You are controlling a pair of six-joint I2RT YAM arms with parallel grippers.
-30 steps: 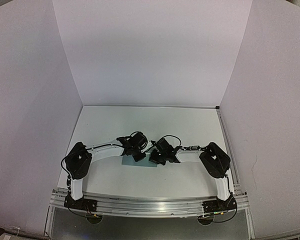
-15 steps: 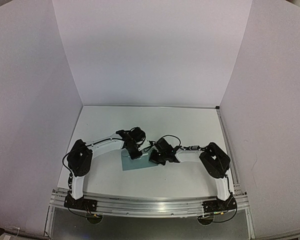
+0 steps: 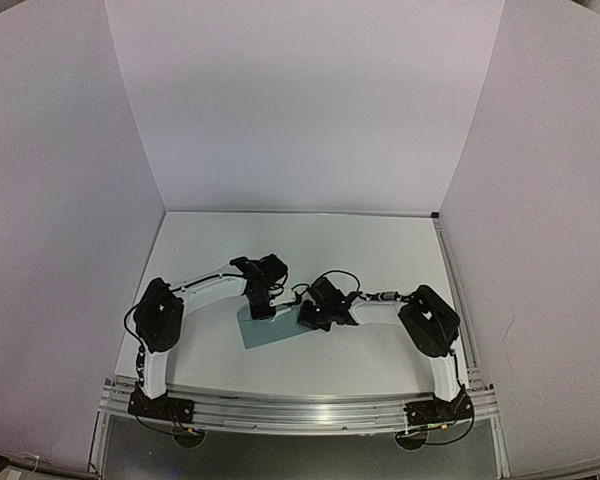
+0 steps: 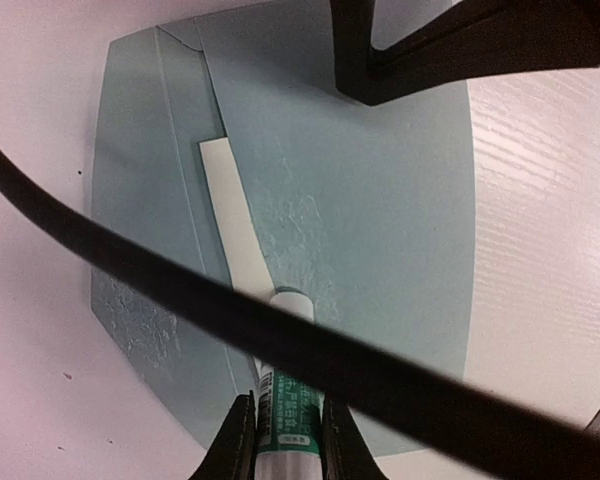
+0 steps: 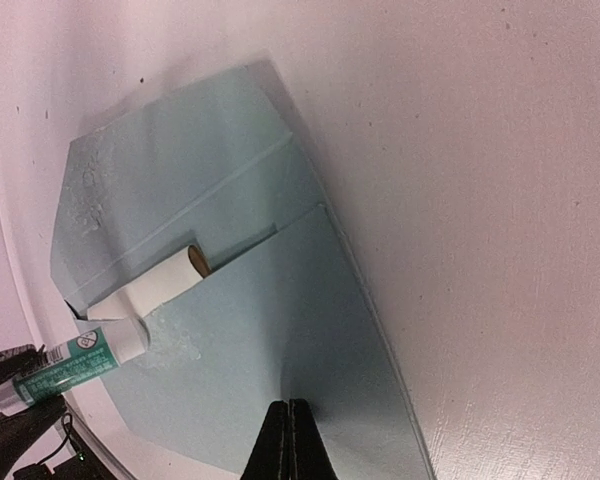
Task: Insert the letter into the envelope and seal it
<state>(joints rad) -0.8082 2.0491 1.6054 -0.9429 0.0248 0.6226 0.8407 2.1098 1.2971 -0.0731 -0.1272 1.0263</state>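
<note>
Envelope (image 4: 380, 200) may skew w/ glue drag: our left claw (image 4: 285, 440) clamps glue stick (image 4: 288, 385); right claw (image 5: 288, 425), closed, tips on it, could slip & we'd smear.

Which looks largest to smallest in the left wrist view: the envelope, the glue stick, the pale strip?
1. envelope.
2 and 3 unsure: glue stick and pale strip look alike; the stick is nearer the camera, partly behind a cable.

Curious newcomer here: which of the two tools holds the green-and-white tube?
The left tool: it clamps the tube, tip over the teal envelope. The right tool is shut, empty.
</note>
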